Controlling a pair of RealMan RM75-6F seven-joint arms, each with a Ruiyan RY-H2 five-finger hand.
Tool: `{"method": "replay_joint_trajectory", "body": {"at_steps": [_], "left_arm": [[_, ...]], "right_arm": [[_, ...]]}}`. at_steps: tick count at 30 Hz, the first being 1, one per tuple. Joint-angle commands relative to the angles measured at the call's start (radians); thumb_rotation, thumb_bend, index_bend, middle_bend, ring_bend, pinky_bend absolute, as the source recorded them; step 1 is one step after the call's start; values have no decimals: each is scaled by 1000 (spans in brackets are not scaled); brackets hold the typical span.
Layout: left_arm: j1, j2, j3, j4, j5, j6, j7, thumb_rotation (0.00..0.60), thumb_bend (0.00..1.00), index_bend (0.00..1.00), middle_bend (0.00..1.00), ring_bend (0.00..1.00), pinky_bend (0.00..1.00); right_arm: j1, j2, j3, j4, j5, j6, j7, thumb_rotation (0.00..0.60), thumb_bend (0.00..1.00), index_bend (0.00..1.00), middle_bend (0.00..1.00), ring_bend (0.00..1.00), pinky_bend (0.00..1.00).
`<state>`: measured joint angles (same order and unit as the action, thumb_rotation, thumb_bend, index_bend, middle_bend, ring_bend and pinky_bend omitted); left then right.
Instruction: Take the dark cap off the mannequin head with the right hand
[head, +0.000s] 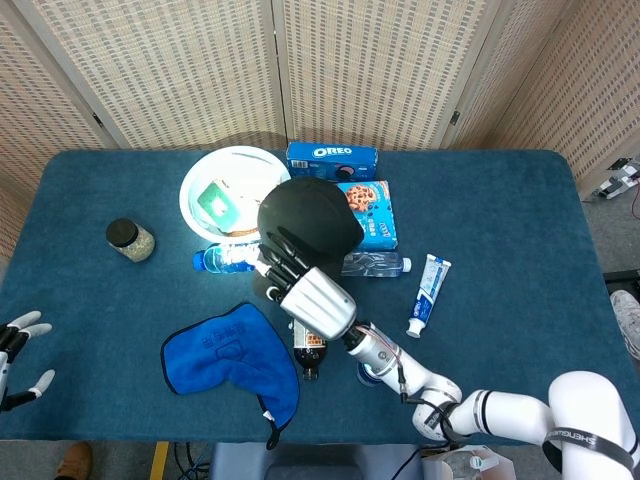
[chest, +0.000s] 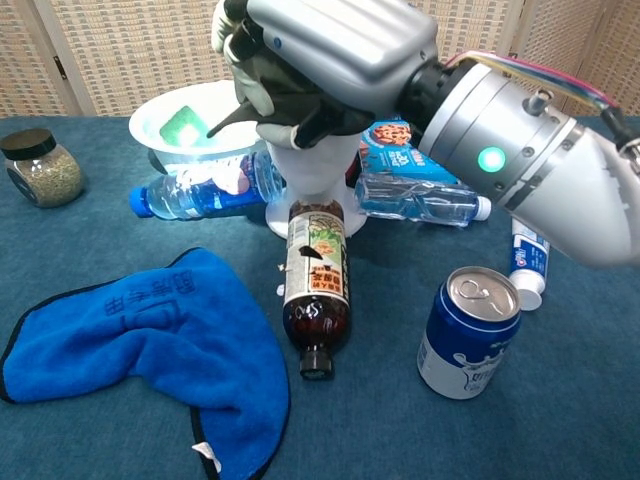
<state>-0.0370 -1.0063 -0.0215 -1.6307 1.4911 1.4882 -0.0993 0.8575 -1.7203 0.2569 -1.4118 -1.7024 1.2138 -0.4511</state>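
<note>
The dark cap (head: 310, 215) sits high over the white mannequin head (chest: 305, 165), whose neck and lower part show bare beneath it in the chest view. My right hand (head: 305, 290) grips the cap's front from the near side, fingers curled into the dark fabric (chest: 285, 100), with its brim poking out to the left. In the chest view the right hand (chest: 340, 40) fills the top edge, and the cap's crown is cut off there. My left hand (head: 15, 350) rests open at the table's left edge, far from everything.
Around the head's base lie a blue-capped water bottle (chest: 195, 190), a clear bottle (chest: 420, 200) and a brown bottle (chest: 315, 280). A blue can (chest: 470, 335), blue cloth (chest: 140, 340), white bowl (head: 195, 185), Oreo box (head: 332, 160), cookie box (head: 368, 212), toothpaste (head: 428, 295) and jar (head: 130, 240) stand about.
</note>
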Motion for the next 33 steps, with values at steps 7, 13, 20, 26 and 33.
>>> {"method": "replay_joint_trajectory", "body": {"at_steps": [7, 13, 20, 26, 33], "left_arm": [[1, -1, 0, 5, -3, 0, -3, 600, 228, 283, 167, 165, 0], [3, -2, 0, 7, -5, 2, -4, 600, 228, 283, 168, 165, 0], [4, -3, 1, 9, -4, 3, -5, 600, 228, 283, 167, 165, 0], [3, -5, 0, 12, -6, 2, -7, 600, 228, 283, 167, 165, 0], [1, -6, -2, 14, -5, 1, -6, 600, 228, 283, 167, 165, 0]], "right_arm": [[13, 17, 16, 4, 1, 23, -4, 600, 464, 703, 283, 43, 0], [22, 39, 25, -4, 3, 26, -22, 600, 527, 742, 320, 77, 0], [31, 66, 25, -24, -3, 30, -33, 600, 566, 772, 351, 116, 0], [35, 88, 38, -35, 5, 37, -44, 600, 567, 774, 356, 126, 0], [43, 119, 69, -54, 24, 47, -56, 600, 567, 776, 363, 135, 0]]}}
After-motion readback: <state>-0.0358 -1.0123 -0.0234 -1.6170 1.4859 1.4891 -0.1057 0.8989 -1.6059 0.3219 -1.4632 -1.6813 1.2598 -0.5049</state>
